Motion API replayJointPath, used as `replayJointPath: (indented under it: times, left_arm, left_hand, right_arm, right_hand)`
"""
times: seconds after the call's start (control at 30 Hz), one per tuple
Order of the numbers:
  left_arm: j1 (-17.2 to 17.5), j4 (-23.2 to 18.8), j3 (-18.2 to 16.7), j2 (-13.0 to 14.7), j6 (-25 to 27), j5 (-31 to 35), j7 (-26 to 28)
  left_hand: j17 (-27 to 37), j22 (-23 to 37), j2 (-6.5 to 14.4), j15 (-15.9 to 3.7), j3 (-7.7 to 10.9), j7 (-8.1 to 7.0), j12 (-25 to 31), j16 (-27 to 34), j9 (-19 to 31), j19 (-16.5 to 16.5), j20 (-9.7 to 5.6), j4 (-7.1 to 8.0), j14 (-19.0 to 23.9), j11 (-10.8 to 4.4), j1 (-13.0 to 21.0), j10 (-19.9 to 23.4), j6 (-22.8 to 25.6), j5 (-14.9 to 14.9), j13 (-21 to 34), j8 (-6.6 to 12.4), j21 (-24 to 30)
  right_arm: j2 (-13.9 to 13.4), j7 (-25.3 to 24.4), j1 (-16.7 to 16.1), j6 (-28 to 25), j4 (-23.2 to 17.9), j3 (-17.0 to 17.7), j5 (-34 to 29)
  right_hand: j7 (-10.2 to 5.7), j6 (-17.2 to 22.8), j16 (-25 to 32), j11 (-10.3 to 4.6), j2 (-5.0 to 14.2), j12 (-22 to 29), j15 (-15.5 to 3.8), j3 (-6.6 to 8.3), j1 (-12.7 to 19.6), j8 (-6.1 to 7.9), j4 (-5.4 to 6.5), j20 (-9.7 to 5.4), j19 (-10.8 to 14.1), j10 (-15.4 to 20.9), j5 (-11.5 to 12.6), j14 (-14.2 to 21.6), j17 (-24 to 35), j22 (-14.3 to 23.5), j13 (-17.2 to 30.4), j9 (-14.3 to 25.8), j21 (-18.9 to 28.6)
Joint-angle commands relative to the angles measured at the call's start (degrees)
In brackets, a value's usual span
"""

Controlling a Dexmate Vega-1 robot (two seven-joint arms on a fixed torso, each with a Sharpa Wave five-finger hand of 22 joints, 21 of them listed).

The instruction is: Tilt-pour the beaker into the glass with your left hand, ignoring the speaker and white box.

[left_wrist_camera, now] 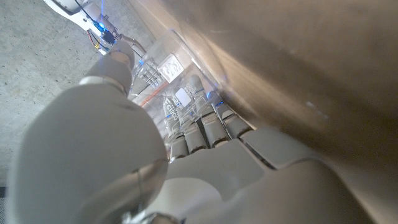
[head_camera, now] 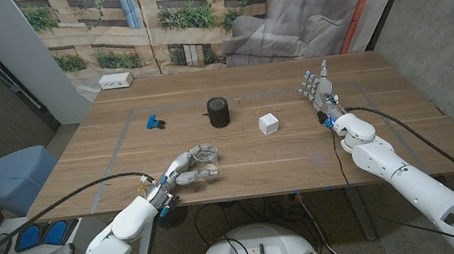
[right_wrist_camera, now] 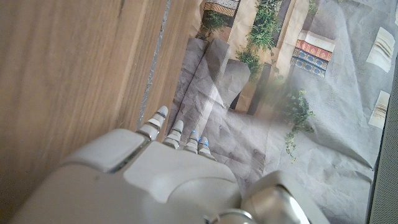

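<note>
- The left hand (head_camera: 183, 170) sits near the tabletop's (head_camera: 297, 153) front edge, its fingers wrapped around a clear vessel (head_camera: 205, 155). The left wrist view shows the fingers (left_wrist_camera: 200, 127) curled on clear, printed glassware (left_wrist_camera: 163, 70). I take it for the beaker, but I cannot tell beaker from glass here, and I cannot make out a second clear vessel beside it.
- The held vessel lies just ahead of the left palm, at the fingertips, upright or nearly so in the head view. A pour would depend on where the receiving glass stands, which the frames leave unclear.
- Farther back, from left to right, are a small blue object (head_camera: 154, 122), the black speaker (head_camera: 219, 112) and the white box (head_camera: 269, 123), all well apart from the left hand.
- The right hand (head_camera: 318, 89) stands near the far right side, fingers apart and holding nothing, much farther from the vessel than the left.
</note>
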Motion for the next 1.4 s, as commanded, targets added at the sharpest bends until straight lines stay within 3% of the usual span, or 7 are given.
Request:
replayJointPath:
  times: [0.03, 0.23, 0.47, 1.03, 1.17, 1.4]
  left_arm:
    - [0.45, -2.19, -1.05, -0.24, 0.19, 0.55, 1.77]
    - [1.05, -4.99, -2.33, 0.36, 1.27, 1.41, 3.3]
    - [1.92, -9.1, -4.02, 1.61, 3.77, 3.24, 5.18]
    - [5.6, -21.13, -8.39, 6.72, 15.89, 8.96, 10.13]
    - [5.95, -22.84, -8.81, 7.74, 17.72, 9.14, 9.96]
    - [5.93, -24.36, -8.97, 8.06, 19.37, 10.66, 10.98]
  left_hand:
    - [1.2, 0.14, 2.79, -9.79, -0.53, 0.04, 0.86, 0.9, 0.72, 0.89, -2.34, 0.14, 1.17, -3.56, 2.59, 4.06, 0.79, 0.42, 1.05, 1.16, 0.22]
    - [3.08, 0.2, 3.31, -10.05, -1.58, -0.1, 2.42, 2.16, 1.84, 1.77, -2.36, 0.08, 1.64, -3.52, 3.65, 5.22, 1.45, 0.75, 2.8, 3.08, 0.16]
    - [4.15, 0.24, 4.13, -10.19, -1.83, -0.3, 3.02, 2.7, 2.52, 2.32, -2.28, 0.1, 1.8, -3.97, 4.54, 5.31, 1.21, 1.12, 3.76, 4.04, 0.14]
    - [3.9, 0.29, 5.32, -10.24, -1.48, -0.6, 4.34, 1.49, 3.4, 2.97, -2.18, 0.5, 2.91, -4.03, 4.5, 6.47, 2.27, 1.95, 5.33, 6.19, 0.04]
    - [3.69, 0.3, 5.39, -10.16, -1.41, -1.22, 4.42, 0.85, 3.31, 2.87, -2.11, 0.55, 2.67, -4.05, 4.34, 6.32, 2.61, 2.13, 5.62, 6.55, -0.08]
    - [3.58, 0.31, 5.49, -10.13, -1.47, -0.8, 4.57, 0.22, 3.05, 3.04, -2.16, 0.67, 2.8, -4.1, 3.88, 6.34, 4.13, 2.38, 6.01, 7.47, -0.13]
  right_arm:
    - [0.01, 0.02, 0.0, 0.03, 0.02, 0.0, 0.0]
    - [0.0, 0.01, -0.01, 0.02, 0.01, 0.0, 0.0]
    - [0.0, 0.03, 0.02, 0.02, 0.04, 0.0, 0.0]
    - [-0.01, 0.02, -0.01, 0.03, 0.01, 0.0, 0.0]
    - [-0.01, 0.02, -0.01, 0.03, 0.02, 0.0, 0.0]
    - [0.0, 0.03, -0.01, 0.03, 0.02, 0.0, 0.0]
  right_hand:
    - [-0.04, -0.31, 0.17, 0.16, 4.99, 0.35, -1.12, -0.4, 0.15, 0.31, -0.02, 0.37, 0.05, -0.53, 0.35, -0.31, 0.33, 0.26, 0.27, 0.09, 0.41]
    - [-0.04, -0.31, 0.17, 0.16, 4.99, 0.35, -1.12, -0.4, 0.15, 0.31, -0.02, 0.37, 0.05, -0.53, 0.35, -0.31, 0.33, 0.26, 0.27, 0.09, 0.41]
    - [-0.04, -0.31, 0.17, 0.16, 4.99, 0.35, -1.12, -0.4, 0.15, 0.31, -0.02, 0.37, 0.05, -0.53, 0.35, -0.31, 0.33, 0.26, 0.27, 0.09, 0.41]
    - [-0.04, -0.31, 0.17, 0.16, 4.99, 0.35, -1.12, -0.4, 0.15, 0.31, -0.02, 0.37, 0.05, -0.53, 0.35, -0.31, 0.33, 0.26, 0.27, 0.09, 0.41]
    - [-0.04, -0.31, 0.17, 0.16, 4.99, 0.35, -1.12, -0.4, 0.15, 0.31, -0.02, 0.37, 0.05, -0.53, 0.35, -0.31, 0.33, 0.26, 0.27, 0.09, 0.41]
    - [-0.04, -0.31, 0.17, 0.16, 4.99, 0.35, -1.12, -0.4, 0.15, 0.31, -0.02, 0.37, 0.05, -0.53, 0.35, -0.31, 0.33, 0.26, 0.27, 0.09, 0.41]
